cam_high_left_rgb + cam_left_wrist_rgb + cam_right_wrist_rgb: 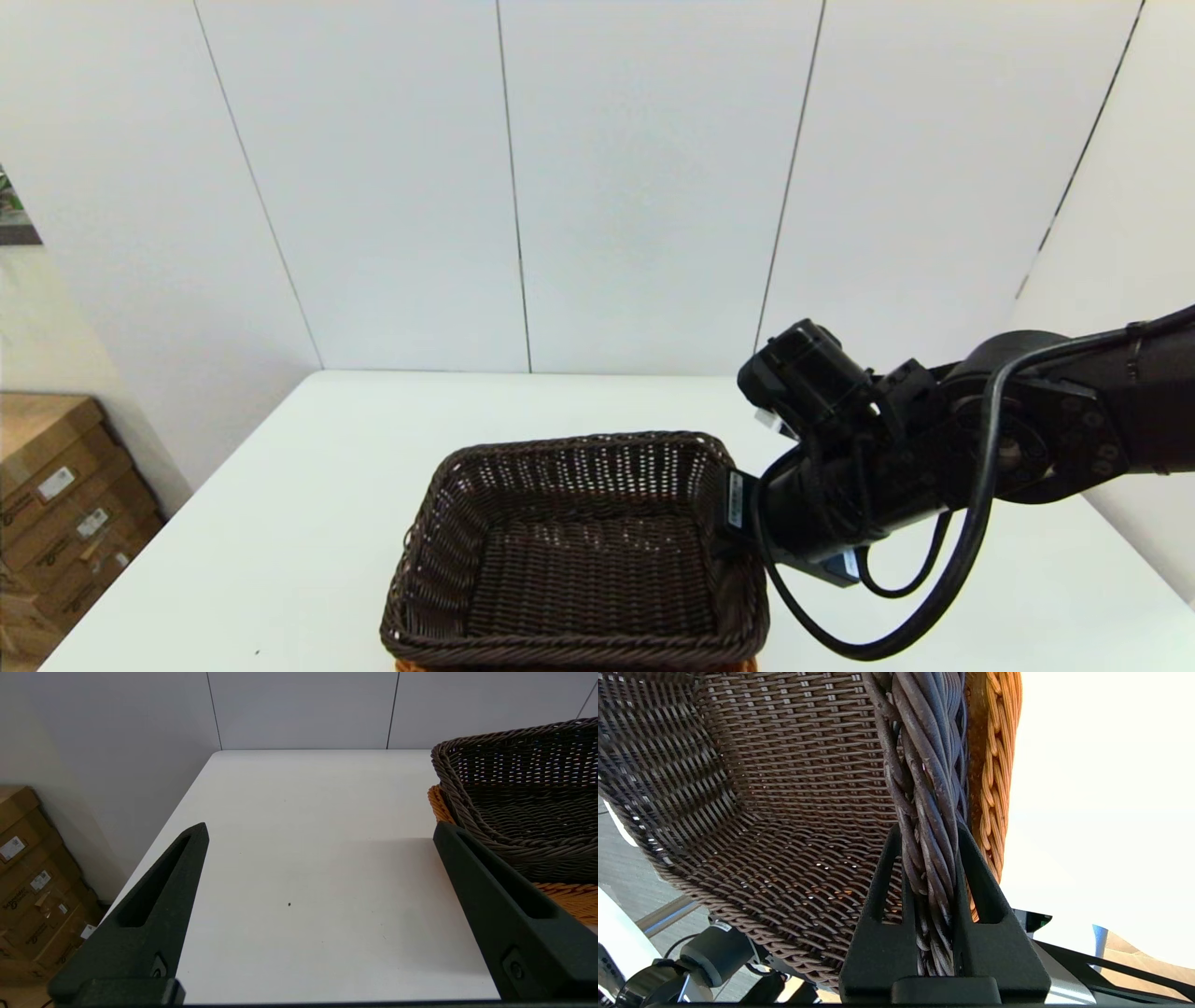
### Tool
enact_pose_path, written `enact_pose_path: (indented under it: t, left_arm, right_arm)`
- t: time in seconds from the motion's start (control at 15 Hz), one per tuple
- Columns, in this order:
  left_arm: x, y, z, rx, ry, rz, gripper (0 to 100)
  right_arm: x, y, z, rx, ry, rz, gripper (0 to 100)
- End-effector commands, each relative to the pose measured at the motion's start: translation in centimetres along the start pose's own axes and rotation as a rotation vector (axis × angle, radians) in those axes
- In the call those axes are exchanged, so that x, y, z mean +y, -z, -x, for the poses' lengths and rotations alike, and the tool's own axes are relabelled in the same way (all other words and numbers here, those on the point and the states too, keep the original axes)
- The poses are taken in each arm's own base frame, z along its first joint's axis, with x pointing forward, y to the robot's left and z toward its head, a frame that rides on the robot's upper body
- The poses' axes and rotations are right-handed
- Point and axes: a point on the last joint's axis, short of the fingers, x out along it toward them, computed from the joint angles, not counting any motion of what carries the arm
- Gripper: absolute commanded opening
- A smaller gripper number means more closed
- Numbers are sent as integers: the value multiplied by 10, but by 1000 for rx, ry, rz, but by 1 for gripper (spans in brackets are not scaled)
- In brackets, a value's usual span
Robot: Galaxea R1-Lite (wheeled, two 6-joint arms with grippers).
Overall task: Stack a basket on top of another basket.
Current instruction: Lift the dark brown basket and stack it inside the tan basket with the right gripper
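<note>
The dark brown basket (574, 551) sits near the table's front edge, resting in the orange-tan basket (411, 665), of which only a sliver shows below it. From the side, the dark basket (523, 798) nests inside the orange-tan basket (567, 896). My right gripper (726, 523) is at the dark basket's right rim, shut on the braided rim (924, 812), one finger inside and one outside; the orange-tan basket (994, 765) lies just beyond. My left gripper (322, 833) hovers open over bare table left of the baskets, out of the head view.
The white table (308, 504) has free room to the left and behind the baskets. White wall panels stand behind it. Cardboard boxes (56, 504) sit on the floor off the table's left edge.
</note>
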Motion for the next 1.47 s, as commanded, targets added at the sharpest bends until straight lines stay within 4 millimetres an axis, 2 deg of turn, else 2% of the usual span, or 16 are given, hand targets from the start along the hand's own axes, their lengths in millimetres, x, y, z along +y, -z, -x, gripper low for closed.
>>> enact_pose_path:
  t: [0.07, 0.87, 0.93, 1.47]
  left_arm:
    - [0, 0, 0, 1, -1, 1, 100]
    - [0, 0, 0, -1, -2, 1, 100]
    - [0, 0, 0, -1, -1, 1, 100]
    - [0, 0, 0, -1, -1, 1, 100]
  right_arm:
    - [-2, 1, -1, 5, 9, -6, 0]
    - [-3, 2, -2, 8, 14, -29, 0]
    - [-3, 3, -2, 8, 14, -28, 100]
    - [-3, 4, 1, 7, 7, -24, 100]
